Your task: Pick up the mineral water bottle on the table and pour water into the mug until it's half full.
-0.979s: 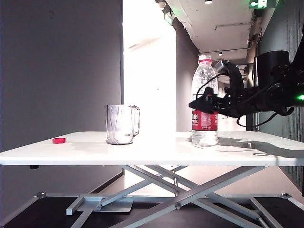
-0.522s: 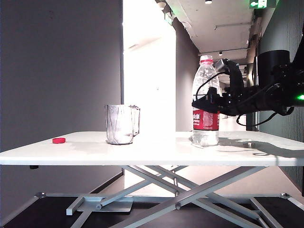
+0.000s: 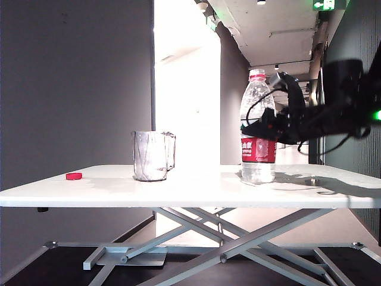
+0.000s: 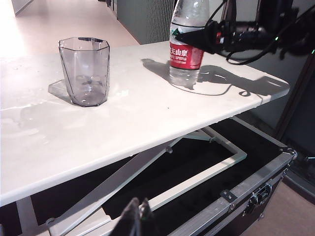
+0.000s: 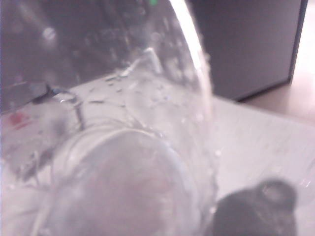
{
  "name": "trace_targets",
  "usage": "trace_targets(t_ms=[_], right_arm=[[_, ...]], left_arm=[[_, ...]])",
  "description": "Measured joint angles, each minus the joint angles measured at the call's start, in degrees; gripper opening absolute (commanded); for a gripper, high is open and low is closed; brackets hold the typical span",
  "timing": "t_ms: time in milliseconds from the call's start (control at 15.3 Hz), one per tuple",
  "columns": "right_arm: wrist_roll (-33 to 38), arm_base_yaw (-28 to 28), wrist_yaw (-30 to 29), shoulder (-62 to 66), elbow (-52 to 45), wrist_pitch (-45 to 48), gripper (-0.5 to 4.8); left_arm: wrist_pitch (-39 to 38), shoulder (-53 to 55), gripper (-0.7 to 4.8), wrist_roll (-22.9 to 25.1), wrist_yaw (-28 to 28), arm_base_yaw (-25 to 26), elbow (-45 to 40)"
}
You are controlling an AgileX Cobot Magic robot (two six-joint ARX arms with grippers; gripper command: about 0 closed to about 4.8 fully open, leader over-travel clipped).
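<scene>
Closing my right gripper around the mineral water bottle, I see its jaws astride the upright body just above the label, near the table's right end; whether they grip firmly yet I cannot tell. The mug stands toward the table's middle, left of the bottle, so the carry must go leftward. My left gripper hangs pinched together below the near edge, well away. Compared with a second ago, the right gripper sits slightly higher on the bottle.
</scene>
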Motion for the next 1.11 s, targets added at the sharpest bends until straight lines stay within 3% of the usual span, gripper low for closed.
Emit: trace_targets(t_ms=[196,457,718,783,1110], right_arm=[[-1.8,0.4,0.1,-3.1,4.8,-15.8,1.47],[-8.0,4.2,4.5,-3.6,11.9,-28.4,1.47],[-19.4,11.5,22.3,-3.6,19.0,-45.5,1.47],[-22.0,13.5,29.3,-3.6,21.0,-48.2,1.47],[-32.7,18.1,40.0,-3.4,23.3,-49.5,1.47]], left_arm=[[0.0,0.0,-0.05,0.0,0.0,0.0,0.0],[-0.2,0.0,-0.05,0.0,0.0,0.0,0.0],[-0.2,0.0,-0.05,0.0,0.0,0.0,0.0],[-0.3,0.0,-0.05,0.0,0.0,0.0,0.0],[-0.5,0.0,-0.05,0.0,0.0,0.0,0.0]])
